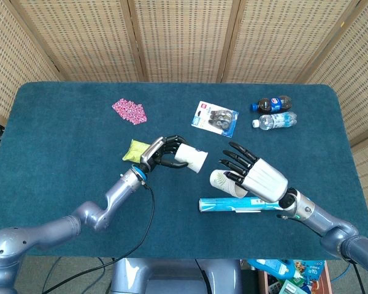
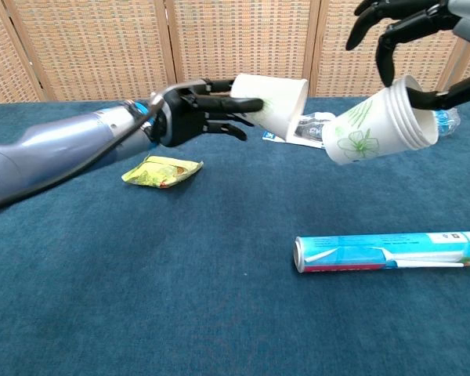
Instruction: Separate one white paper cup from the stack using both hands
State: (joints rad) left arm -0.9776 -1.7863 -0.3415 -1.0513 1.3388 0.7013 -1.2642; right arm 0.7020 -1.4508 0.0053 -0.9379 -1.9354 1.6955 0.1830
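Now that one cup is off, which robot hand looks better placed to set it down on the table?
The left. The left robot hand already holds the single cup clear of the stack, above bare table. The right robot hand is busy gripping the stack.

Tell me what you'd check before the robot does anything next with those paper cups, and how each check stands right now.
1. One cup is free of the stack: ok. The single cup and the stack are clearly apart in both views.
2. The left hand holds the single cup: ok, its fingers wrap the cup's base end.
3. The right hand holds the stack: ok, fingers over the rim end, both held above the table.
4. Only one cup came off: ok, no second rim shows.
5. Room below to set cups down: not ok directly under the stack, where the toothbrush box lies.
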